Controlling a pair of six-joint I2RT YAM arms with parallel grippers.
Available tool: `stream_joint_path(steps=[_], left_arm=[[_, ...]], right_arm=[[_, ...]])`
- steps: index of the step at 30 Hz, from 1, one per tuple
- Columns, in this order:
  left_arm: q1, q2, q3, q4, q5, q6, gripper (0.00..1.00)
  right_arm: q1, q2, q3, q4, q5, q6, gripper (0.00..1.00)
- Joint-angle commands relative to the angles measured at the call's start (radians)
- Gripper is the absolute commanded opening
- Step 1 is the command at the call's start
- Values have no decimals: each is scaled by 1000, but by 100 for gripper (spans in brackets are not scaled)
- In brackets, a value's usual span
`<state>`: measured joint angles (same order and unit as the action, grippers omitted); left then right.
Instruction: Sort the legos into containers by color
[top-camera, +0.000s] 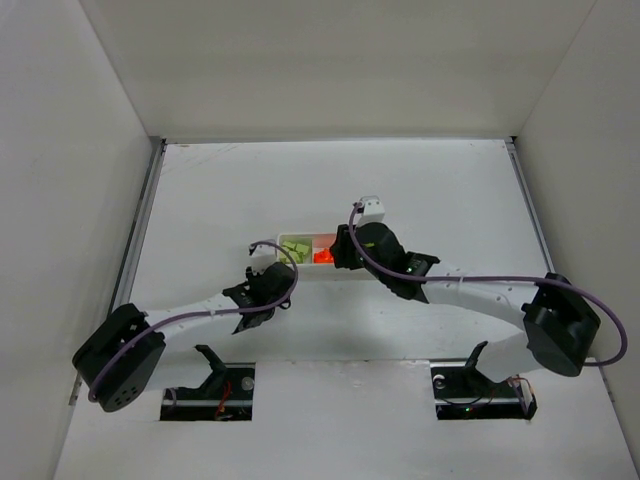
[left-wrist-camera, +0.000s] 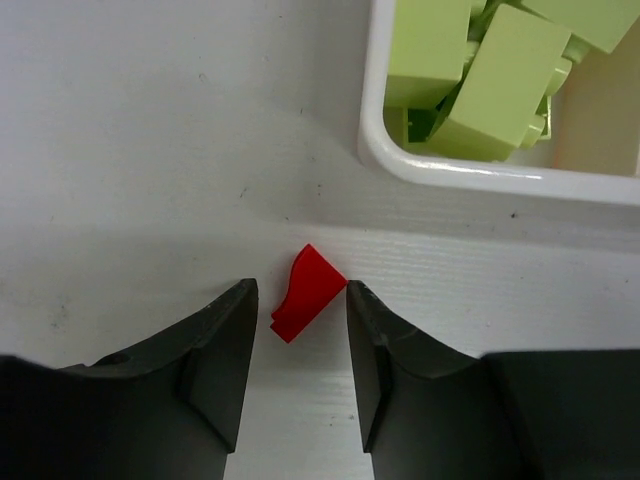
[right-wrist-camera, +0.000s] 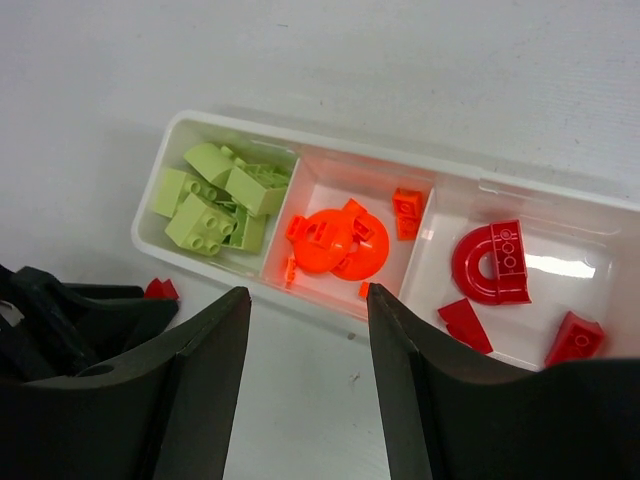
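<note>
Straddling a lone red lego (left-wrist-camera: 305, 292), the left gripper (left-wrist-camera: 300, 300) is standing released, its fingers flanking the brick on the table (left-wrist-camera: 150, 150) just outside the tray (left-wrist-camera: 372, 120), beside the green compartment (left-wrist-camera: 600, 100). The right gripper (right-wrist-camera: 308, 300) is hovering over the tray, released and empty. The brick is probably handling as light, rigid and slick; its slope is inviting slip, so pinching across the flat sides is advisable before carrying it to the tray's red compartment (right-wrist-camera: 600, 280).

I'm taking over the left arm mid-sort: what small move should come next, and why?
Probably close the left gripper on the red brick: it lies on the table between the open jaws, outside the tray, and it belongs in the red compartment.
</note>
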<state>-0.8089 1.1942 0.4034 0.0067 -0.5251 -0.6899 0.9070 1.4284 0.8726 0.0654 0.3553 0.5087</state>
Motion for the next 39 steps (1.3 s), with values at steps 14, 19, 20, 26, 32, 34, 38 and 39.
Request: stream_joint_path(steps=[14, 19, 20, 26, 32, 34, 38, 39], left_arm=[[-9, -195, 69, -112, 19, -28, 8], [-72, -315, 147, -122, 19, -36, 8], [-86, -312, 169, -113, 17, -34, 8], [-123, -93, 342, 41, 53, 44, 9], [-121, 149, 508, 140, 123, 98, 11], [-117, 220, 555, 154, 161, 87, 11], [-129, 362, 658, 162, 206, 86, 12], [-131, 395, 684, 158, 214, 86, 12]], right_arm=[[-105, -103, -159, 172, 8, 37, 56], [-156, -210, -254, 246, 79, 71, 58], [-173, -232, -274, 260, 83, 79, 58], [-294, -373, -415, 329, 160, 178, 57], [-343, -474, -486, 317, 297, 229, 60], [-343, -483, -495, 327, 301, 229, 61], [-339, -456, -483, 330, 289, 231, 61], [-334, -451, -481, 333, 292, 229, 61]])
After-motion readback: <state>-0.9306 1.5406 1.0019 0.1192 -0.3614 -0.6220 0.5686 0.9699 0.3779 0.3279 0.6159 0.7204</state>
